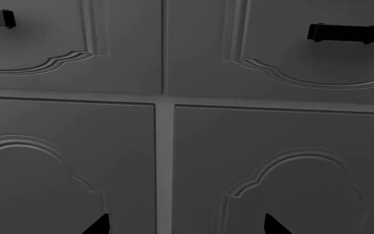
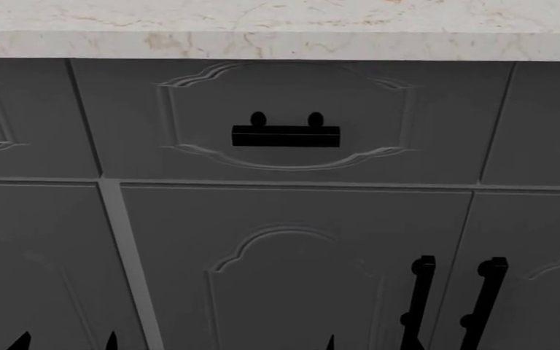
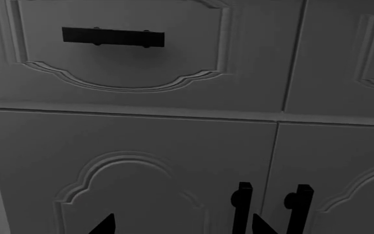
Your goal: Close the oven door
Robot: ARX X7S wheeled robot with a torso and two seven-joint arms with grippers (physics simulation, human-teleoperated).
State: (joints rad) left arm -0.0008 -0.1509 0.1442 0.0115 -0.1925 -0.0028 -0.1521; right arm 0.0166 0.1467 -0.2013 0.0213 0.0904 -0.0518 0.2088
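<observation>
The oven door is out of view in all three views. Grey cabinet fronts fill every frame. My left gripper (image 1: 187,227) is open, its two dark fingertips (image 1: 101,225) spread wide in front of two lower cabinet doors (image 1: 64,170). My right gripper (image 3: 183,227) is also open, facing a lower door (image 3: 128,165) beside a pair of vertical black bar handles (image 3: 242,207). Neither gripper holds anything. In the head view only the fingertips (image 2: 20,341) of both grippers poke up at the bottom edge.
A grey drawer front (image 2: 285,120) with a horizontal black bar handle (image 2: 286,135) sits under a pale marble countertop (image 2: 280,25). Two vertical black handles (image 2: 421,299) stand on the lower doors at the right. More drawer handles (image 1: 349,33) show in the left wrist view.
</observation>
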